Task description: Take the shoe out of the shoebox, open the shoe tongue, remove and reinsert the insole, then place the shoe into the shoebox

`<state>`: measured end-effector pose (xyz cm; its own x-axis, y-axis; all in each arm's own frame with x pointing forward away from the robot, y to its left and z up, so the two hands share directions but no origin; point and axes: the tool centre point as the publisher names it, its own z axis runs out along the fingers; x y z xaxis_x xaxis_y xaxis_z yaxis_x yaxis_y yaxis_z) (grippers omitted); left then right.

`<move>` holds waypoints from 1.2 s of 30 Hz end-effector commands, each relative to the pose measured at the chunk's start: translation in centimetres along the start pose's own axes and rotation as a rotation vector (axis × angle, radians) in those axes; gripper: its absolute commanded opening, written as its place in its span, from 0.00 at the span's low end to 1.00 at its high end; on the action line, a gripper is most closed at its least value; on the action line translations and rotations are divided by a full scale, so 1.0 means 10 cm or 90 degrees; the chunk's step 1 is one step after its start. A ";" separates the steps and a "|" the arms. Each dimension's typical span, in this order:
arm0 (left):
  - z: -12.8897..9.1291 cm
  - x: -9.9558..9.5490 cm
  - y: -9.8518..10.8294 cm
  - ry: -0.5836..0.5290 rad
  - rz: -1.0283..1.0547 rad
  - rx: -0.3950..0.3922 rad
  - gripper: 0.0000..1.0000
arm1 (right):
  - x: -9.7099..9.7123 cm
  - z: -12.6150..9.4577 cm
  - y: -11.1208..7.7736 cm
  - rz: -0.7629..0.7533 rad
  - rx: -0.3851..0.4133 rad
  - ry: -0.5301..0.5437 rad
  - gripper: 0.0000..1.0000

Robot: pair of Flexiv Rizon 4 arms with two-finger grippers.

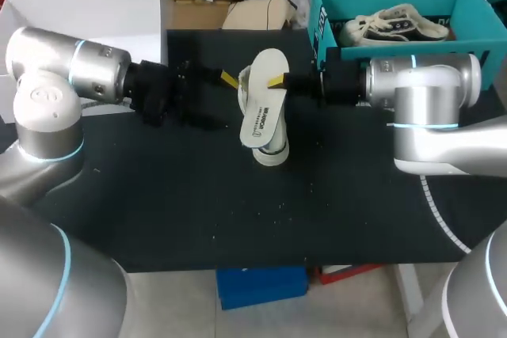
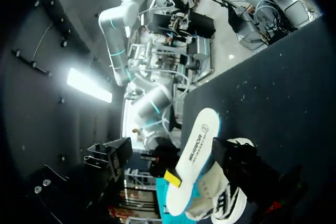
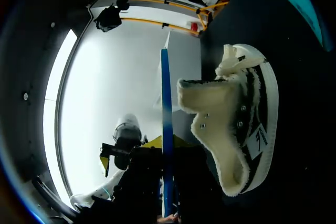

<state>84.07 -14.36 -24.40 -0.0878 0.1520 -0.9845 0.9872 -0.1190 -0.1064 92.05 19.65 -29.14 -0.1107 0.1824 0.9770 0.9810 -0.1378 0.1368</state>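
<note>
My right gripper is shut on one edge of the white insole and holds it above the table, just over the shoe. In the right wrist view the insole shows edge-on as a thin blue line between my yellow tips. Beside it the cream-lined shoe lies on the black table with its mouth open. My left gripper is open, close to the insole's other side and apart from it. Its view shows the insole over the shoe.
The teal shoebox stands at the back right with a second shoe inside. A white box stands at the back left. The black table stretches forward from the shoe.
</note>
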 end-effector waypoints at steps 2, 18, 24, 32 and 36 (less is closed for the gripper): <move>0.01 0.10 0.09 -0.222 0.031 -0.011 1.00 | 0.00 0.01 0.00 0.000 -0.001 -0.001 0.00; -0.01 0.21 0.21 -0.190 0.030 -0.023 1.00 | 0.00 0.01 0.00 0.000 -0.001 -0.001 0.00; -0.02 0.30 0.31 -0.177 0.046 -0.031 1.00 | 0.00 0.01 0.00 0.000 -0.001 -0.001 0.00; 0.14 0.35 0.50 -0.151 0.068 -0.033 0.89 | 0.00 0.01 0.00 0.000 -0.001 -0.001 0.00; 0.23 0.32 0.58 -0.143 0.079 -0.039 0.87 | 0.00 0.01 0.00 0.000 -0.001 -0.001 0.00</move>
<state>88.53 -15.84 -28.37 0.0117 -0.0841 -0.9964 0.9982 -0.0577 0.0166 92.07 19.68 -29.19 -0.1109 0.1816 0.9771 0.9808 -0.1384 0.1371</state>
